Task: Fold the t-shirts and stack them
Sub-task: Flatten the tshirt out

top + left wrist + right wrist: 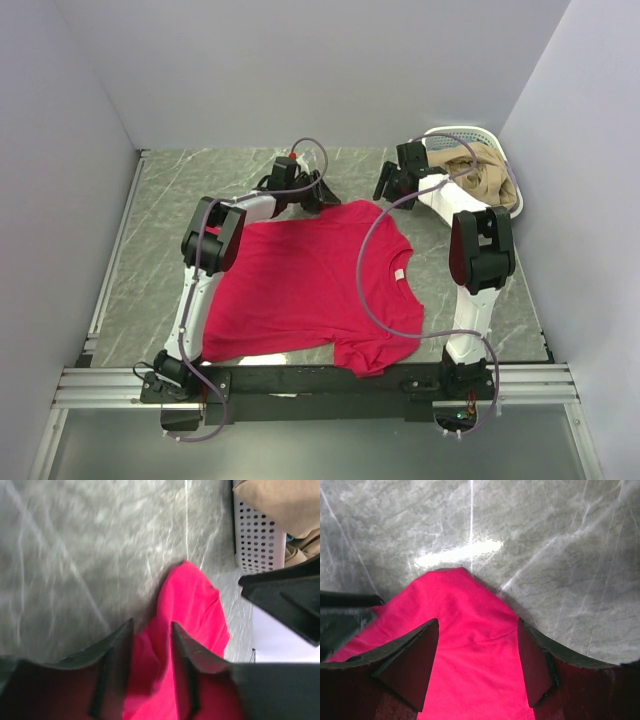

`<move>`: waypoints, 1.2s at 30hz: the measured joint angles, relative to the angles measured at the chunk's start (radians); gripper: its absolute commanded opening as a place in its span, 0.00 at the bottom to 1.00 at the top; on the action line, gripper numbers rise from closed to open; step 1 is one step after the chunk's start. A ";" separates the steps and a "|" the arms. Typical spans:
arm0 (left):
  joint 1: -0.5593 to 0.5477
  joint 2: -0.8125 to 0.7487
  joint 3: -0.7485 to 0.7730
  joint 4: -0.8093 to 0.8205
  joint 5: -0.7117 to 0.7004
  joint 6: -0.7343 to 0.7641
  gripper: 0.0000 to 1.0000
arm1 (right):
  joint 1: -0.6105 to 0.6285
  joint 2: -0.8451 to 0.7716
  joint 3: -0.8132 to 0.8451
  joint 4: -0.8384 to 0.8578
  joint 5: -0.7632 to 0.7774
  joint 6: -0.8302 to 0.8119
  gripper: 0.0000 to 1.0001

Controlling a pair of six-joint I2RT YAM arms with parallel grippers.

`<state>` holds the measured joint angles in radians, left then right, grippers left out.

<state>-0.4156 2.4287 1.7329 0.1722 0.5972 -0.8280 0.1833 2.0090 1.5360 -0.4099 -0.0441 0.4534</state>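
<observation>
A crimson-red t-shirt (310, 285) lies spread flat on the grey marble table (180, 200), its white neck label (398, 272) towards the right. My left gripper (316, 197) is at the shirt's far edge. In the left wrist view its jaws (151, 627) stand narrow with a raised fold of the red cloth (192, 605) filling the gap. My right gripper (386, 190) is at the far right sleeve. In the right wrist view it (477, 625) is wide open over the sleeve's pointed tip (460, 600), with nothing held.
A white lattice basket (505, 165) with beige cloth (470, 175) in it stands at the far right corner; it also shows in the left wrist view (257, 535). Walls close in the table on three sides. The metal rail (320, 385) runs along the near edge.
</observation>
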 measured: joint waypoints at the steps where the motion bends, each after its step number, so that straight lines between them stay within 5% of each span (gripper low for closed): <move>1: 0.000 0.017 0.025 -0.004 0.007 -0.002 0.28 | -0.001 0.000 -0.002 0.000 0.000 0.000 0.70; 4: 0.000 0.070 0.120 -0.022 0.026 -0.008 0.14 | -0.003 0.005 -0.003 -0.001 -0.002 -0.002 0.70; 11: 0.001 0.151 0.328 -0.022 0.082 -0.013 0.08 | -0.005 0.019 -0.003 0.001 -0.002 -0.002 0.70; 13: 0.002 0.153 0.355 -0.020 0.090 -0.013 0.17 | -0.007 0.026 -0.003 0.000 -0.002 -0.002 0.70; 17: 0.005 0.142 0.354 -0.037 0.082 0.012 0.58 | -0.013 0.031 -0.003 0.000 -0.002 -0.002 0.70; 20: 0.007 0.089 0.246 -0.065 0.049 0.041 0.69 | -0.015 0.031 -0.004 0.002 -0.002 -0.003 0.70; 36: 0.011 -0.061 0.106 -0.291 -0.132 0.183 0.61 | -0.017 0.031 -0.007 0.006 -0.002 -0.003 0.70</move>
<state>-0.4046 2.3672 1.8389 -0.1184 0.4652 -0.6445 0.1661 2.0399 1.5291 -0.4042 -0.0460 0.4507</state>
